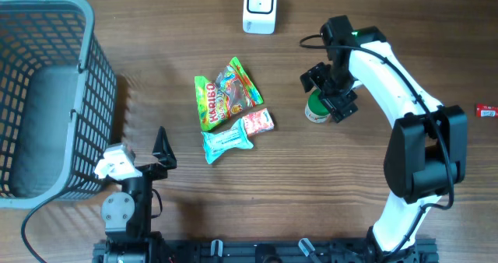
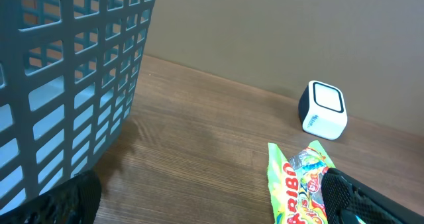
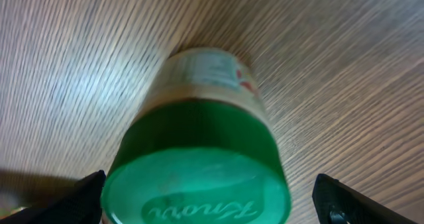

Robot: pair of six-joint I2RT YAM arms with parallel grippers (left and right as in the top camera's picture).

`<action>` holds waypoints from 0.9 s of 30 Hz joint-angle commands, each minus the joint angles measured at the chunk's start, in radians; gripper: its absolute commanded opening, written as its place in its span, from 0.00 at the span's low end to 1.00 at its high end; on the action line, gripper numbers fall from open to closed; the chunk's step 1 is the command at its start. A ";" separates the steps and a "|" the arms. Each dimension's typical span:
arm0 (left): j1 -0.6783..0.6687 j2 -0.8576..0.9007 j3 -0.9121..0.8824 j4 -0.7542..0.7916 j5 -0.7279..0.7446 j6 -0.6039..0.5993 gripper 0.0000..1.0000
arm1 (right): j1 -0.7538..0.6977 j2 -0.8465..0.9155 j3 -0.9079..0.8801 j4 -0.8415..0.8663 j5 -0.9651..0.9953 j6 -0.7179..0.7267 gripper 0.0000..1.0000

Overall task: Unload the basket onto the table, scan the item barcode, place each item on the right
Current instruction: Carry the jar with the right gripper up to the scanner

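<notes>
My right tool (image 1: pixel 327 93) hangs open over the jar (image 1: pixel 315 113), nothing gripped; I judge pickup and presentation to the scanner (image 1: pixel 259 6) outstanding.

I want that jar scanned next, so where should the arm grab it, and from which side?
Probably around the green lid, coming straight down. The jar stands upright with the round lid facing up, and the open right gripper hangs over it, straddling the lid.
</notes>
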State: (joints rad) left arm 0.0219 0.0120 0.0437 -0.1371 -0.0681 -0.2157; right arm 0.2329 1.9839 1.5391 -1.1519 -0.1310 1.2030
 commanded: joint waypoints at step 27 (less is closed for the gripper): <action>0.006 -0.005 -0.007 0.003 0.015 0.002 1.00 | -0.002 -0.002 -0.070 0.117 -0.054 -0.058 0.54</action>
State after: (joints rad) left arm 0.0219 0.0120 0.0437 -0.1371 -0.0681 -0.2157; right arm 0.2329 1.9846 1.4101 -0.9791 -0.1390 1.2427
